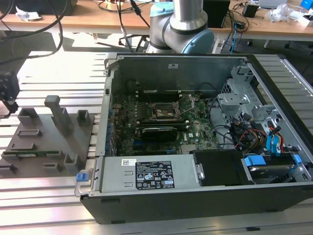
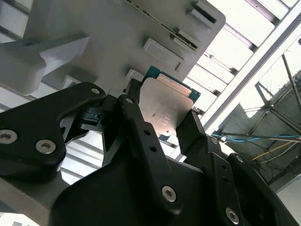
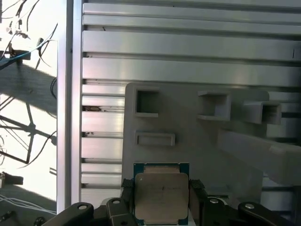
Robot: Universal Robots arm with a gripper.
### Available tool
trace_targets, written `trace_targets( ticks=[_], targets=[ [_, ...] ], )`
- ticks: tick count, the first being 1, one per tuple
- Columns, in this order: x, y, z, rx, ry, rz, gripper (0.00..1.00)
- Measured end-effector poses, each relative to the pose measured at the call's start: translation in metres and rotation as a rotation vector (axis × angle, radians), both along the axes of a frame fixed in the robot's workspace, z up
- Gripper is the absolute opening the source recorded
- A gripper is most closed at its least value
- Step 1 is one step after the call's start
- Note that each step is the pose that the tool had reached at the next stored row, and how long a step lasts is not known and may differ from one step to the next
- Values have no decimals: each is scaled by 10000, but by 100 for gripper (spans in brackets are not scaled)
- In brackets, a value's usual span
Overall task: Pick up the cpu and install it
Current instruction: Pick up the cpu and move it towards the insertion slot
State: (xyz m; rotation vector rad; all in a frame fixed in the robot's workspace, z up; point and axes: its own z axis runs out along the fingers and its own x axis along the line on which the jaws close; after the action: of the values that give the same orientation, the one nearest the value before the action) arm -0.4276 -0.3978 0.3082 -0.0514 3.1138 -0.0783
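Here, in the first wrist view, the gripper is clamping the cpu. Its black fingers are narrowed to the chip's width and pressing on two opposite edges. The chip's pale metal top is facing the camera. Just behind it, the grey fixture plate is lying on the ribbed aluminium table; the chip is hanging clear of the plate. In the exterior view, the open computer case is sitting toward the exterior view's right, its black socket frame showing mid-motherboard, with the arm's base standing behind.
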Motion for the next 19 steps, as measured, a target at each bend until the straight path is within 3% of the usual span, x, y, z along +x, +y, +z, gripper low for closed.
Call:
trace_targets(
  ticks=[12,19],
  targets=[
    [0,0,305,0,0,0,55],
    [0,0,537,0,0,0,55]
  ],
)
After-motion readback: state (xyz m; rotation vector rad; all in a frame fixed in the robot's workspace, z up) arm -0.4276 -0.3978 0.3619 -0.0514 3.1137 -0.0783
